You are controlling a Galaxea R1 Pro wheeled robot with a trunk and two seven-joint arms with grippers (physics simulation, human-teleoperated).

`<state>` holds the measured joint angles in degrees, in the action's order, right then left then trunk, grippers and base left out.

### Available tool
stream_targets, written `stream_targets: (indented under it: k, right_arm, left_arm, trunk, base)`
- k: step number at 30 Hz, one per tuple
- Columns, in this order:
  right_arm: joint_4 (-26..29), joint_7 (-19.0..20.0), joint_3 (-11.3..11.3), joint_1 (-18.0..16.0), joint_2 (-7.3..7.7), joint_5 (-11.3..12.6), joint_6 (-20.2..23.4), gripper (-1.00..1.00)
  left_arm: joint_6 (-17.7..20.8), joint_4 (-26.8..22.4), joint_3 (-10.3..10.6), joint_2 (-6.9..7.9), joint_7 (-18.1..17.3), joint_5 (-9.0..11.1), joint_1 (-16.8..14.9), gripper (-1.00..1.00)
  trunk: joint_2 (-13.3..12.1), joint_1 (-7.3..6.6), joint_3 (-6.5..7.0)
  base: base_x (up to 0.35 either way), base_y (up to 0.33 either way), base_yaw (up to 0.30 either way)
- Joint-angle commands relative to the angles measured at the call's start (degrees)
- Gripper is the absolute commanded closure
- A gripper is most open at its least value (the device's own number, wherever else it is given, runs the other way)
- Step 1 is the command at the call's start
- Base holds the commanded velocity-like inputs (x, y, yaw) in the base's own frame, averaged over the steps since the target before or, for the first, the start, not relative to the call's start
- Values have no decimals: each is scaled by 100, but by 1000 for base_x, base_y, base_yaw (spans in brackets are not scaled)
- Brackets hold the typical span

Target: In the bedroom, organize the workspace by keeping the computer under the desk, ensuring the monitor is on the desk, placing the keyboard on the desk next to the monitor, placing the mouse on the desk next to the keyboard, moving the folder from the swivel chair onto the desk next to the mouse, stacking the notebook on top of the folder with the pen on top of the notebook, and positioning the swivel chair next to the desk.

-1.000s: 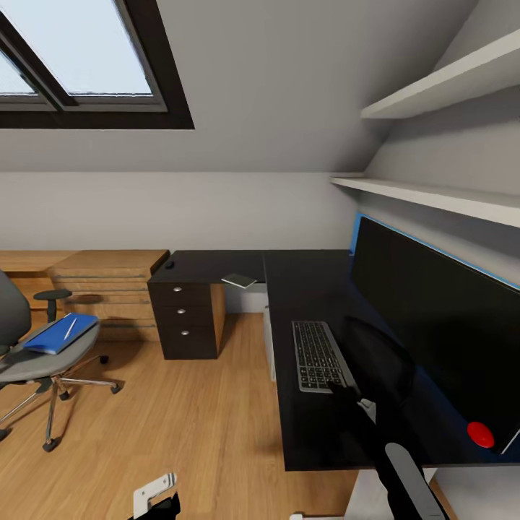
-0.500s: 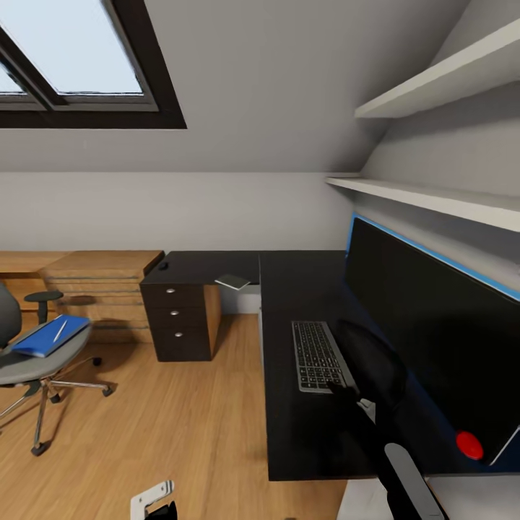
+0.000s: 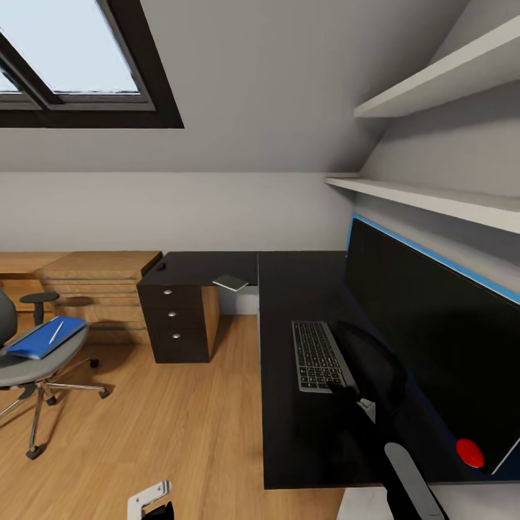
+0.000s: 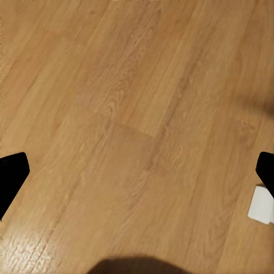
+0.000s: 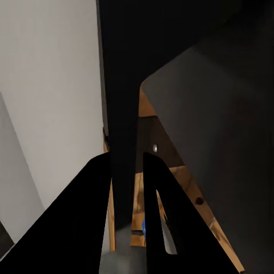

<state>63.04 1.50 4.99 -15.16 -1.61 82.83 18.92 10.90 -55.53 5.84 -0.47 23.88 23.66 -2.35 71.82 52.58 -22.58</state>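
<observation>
Head view: the whole picture has slid left since a second ago, so the camera moved, not the things. One keyboard lies on the bench beside one monitor; the right end effector touches it, seemingly slightly open. One folder waits on the swivel chair. Left wrist view: the left end effector is spread wide over floor.
</observation>
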Motion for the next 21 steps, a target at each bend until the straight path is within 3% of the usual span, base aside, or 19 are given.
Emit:
stream_targets:
  k: [1, 17, 21]
  right_arm:
    - [-170, 9, 29, -2, -6, -65, 42, 100]
    - [-169, 1, 29, -2, -6, -68, 42, 100]
    - [-169, 0, 29, -2, -6, -73, 42, 100]
  left_arm:
    - [18, -10, 14, 7, 40, 41, -3, -100]
    - [16, -45, -25, 24, 56, 41, -3, -100]
    - [30, -294, -439, 1, 35, 56, -3, -100]
  trunk:
    - [3, 0, -7]
    - [3, 0, -7]
    - [123, 66, -61]
  base:
    - [0, 0, 0]
    - [0, 0, 0]
    - [0, 0, 0]
